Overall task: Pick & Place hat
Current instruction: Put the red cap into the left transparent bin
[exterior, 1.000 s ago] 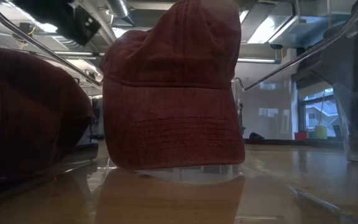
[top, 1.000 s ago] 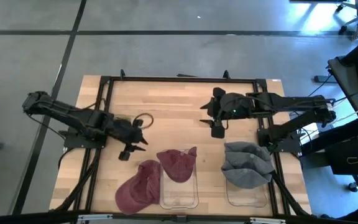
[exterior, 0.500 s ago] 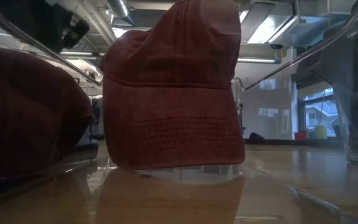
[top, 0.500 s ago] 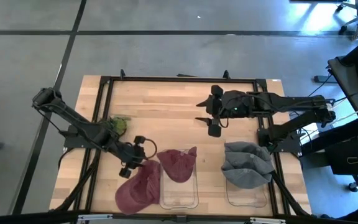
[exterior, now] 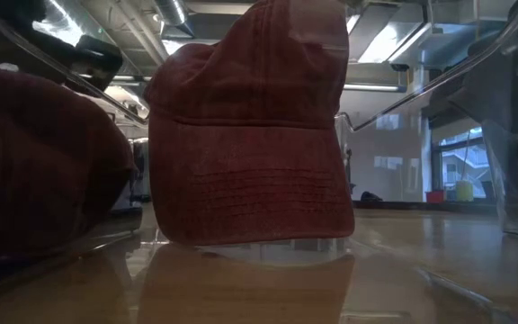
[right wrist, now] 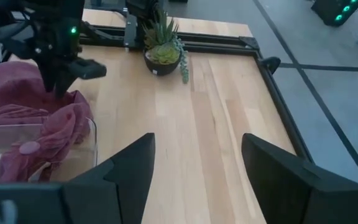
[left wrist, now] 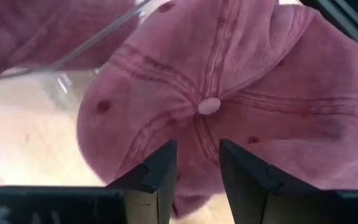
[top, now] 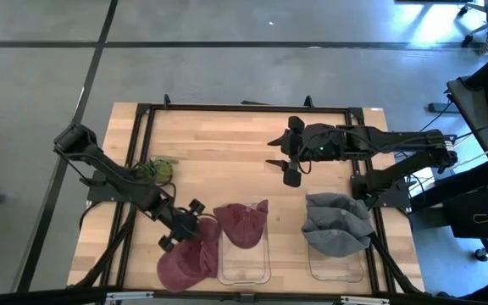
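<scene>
A red cap (top: 185, 258) lies crown up on the table near the near-left corner; its top button (left wrist: 209, 106) shows in the left wrist view. My left gripper (top: 180, 230) (left wrist: 197, 146) hangs just over that crown, pointing down, open by a narrow gap beside the button; no touch shows. A second red cap (top: 242, 222) (exterior: 250, 135) sits in a clear bin (top: 246, 263). Grey caps (top: 337, 224) are heaped on the right-hand clear bin. My right gripper (top: 288, 169) (right wrist: 197, 143) waits open above the table's middle.
A small potted plant (top: 159, 169) (right wrist: 163, 53) stands on the table's left half, behind my left arm. A black frame (top: 244, 108) runs round the tabletop. Bare wood lies between the two arms and along the far side.
My left gripper has travelled toward the near edge and downward, from beside the plant to just over the red cap on the table, uncovering the plant. The caps have stayed where they were.
</scene>
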`<state>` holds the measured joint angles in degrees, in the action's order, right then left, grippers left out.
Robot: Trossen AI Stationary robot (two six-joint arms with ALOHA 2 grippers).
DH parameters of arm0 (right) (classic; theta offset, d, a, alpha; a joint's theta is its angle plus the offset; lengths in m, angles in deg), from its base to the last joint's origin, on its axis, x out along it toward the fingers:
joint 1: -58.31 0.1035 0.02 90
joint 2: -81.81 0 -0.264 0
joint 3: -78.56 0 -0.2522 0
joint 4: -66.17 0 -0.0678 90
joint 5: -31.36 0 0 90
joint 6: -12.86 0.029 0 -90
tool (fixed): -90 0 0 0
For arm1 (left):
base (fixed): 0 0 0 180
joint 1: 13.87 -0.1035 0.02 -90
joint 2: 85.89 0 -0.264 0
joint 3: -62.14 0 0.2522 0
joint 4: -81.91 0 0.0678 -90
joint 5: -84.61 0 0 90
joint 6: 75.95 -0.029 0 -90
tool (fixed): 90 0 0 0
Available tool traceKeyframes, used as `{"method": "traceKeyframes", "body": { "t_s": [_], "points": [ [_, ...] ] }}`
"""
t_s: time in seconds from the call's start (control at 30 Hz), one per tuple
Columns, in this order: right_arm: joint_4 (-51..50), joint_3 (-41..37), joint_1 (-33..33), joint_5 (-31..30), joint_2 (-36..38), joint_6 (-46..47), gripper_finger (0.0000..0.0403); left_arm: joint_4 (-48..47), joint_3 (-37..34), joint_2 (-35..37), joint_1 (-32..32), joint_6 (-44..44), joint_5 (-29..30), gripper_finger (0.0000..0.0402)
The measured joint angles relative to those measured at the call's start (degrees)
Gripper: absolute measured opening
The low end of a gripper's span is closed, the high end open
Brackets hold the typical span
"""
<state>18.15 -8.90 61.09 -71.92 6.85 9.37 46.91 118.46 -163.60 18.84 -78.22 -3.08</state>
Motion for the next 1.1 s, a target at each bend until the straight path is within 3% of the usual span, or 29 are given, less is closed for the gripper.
{"method": "traceKeyframes", "body": {
  "t_s": [0.37, 0.9, 1.1],
  "points": [
    [0.2, 0.0, 0.0, -0.2, 0.0, 0.0, 0.024, 7.6, 0.0, -2.8, 0.0, -9.9, 0.2, 0.0111],
    [0.5, 0.0, 0.0, -0.2, 0.0, 2.5, 0.024, 9.1, 0.0, -2.8, 0.0, -6.6, 1.2, 0.0117],
    [0.5, 0.0, 0.0, -0.1, 0.0, 5.0, 0.024, 10.8, 0.0, -2.8, 0.1, -6.4, 1.7, 0.0149]
  ]
}}
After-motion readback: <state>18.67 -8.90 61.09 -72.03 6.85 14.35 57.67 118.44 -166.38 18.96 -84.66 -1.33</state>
